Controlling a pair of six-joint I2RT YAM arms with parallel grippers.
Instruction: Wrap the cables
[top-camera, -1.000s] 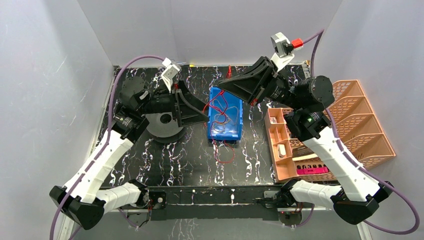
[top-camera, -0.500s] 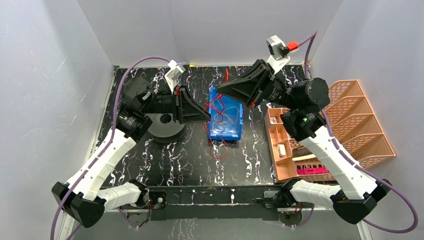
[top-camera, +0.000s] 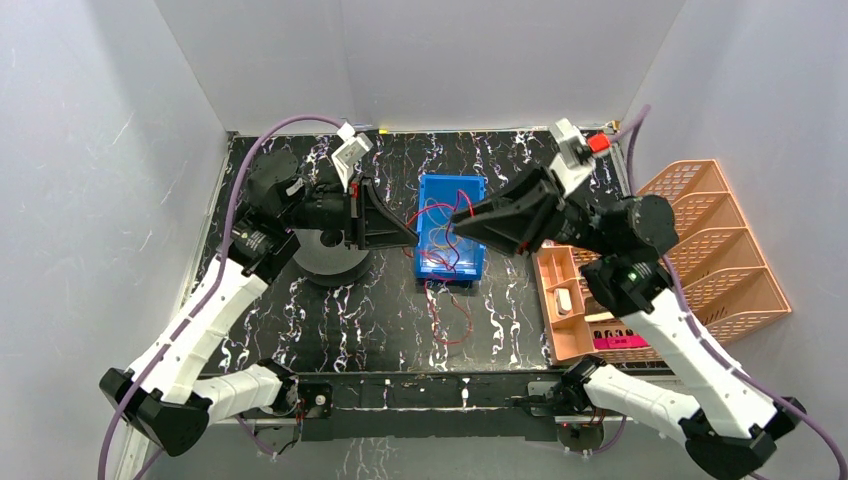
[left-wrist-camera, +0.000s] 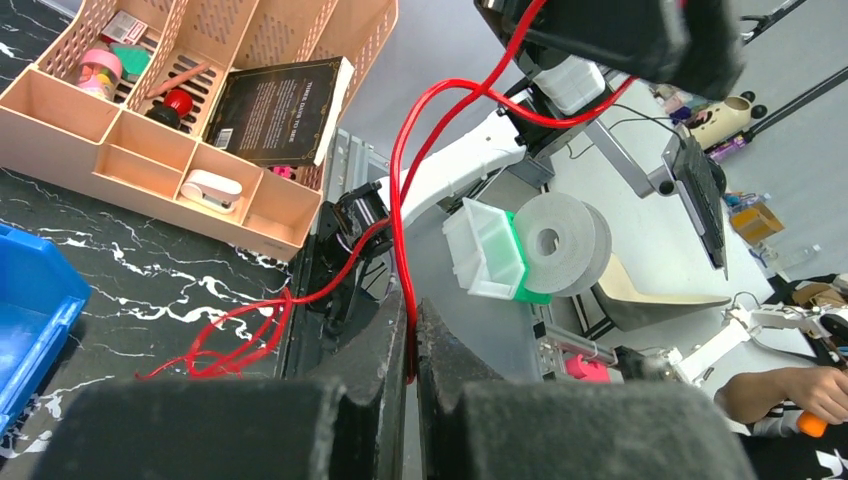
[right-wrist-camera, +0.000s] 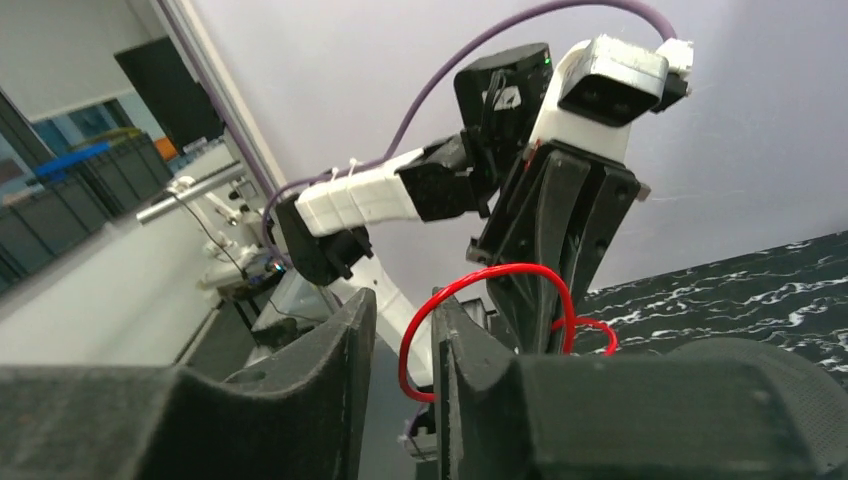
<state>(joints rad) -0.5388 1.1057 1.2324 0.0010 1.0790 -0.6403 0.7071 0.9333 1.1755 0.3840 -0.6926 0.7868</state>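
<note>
A bright red cable (top-camera: 430, 212) arcs over the blue bin (top-camera: 470, 184) between both grippers, and its loose end trails onto the table toward the near edge (top-camera: 452, 318). My left gripper (top-camera: 408, 233) is shut on the red cable (left-wrist-camera: 402, 240), pinched between its fingertips (left-wrist-camera: 410, 345). My right gripper (top-camera: 456, 228) hovers over the bin, facing the left one. Its jaws stand apart (right-wrist-camera: 402, 335), and the red cable (right-wrist-camera: 470, 283) loops loosely through the gap. More thin cables (top-camera: 444, 252) lie tangled inside the bin.
A black round spool (top-camera: 325, 255) sits under the left arm. To the right are a peach organiser tray (top-camera: 553, 300) with small items and a peach slotted rack (top-camera: 725, 240). The blue bin's corner (left-wrist-camera: 30, 320) shows in the left wrist view.
My left gripper closed on the red cable. My right gripper swung down toward the bin and its jaws parted. The cable's loose end now trails further toward the near edge.
</note>
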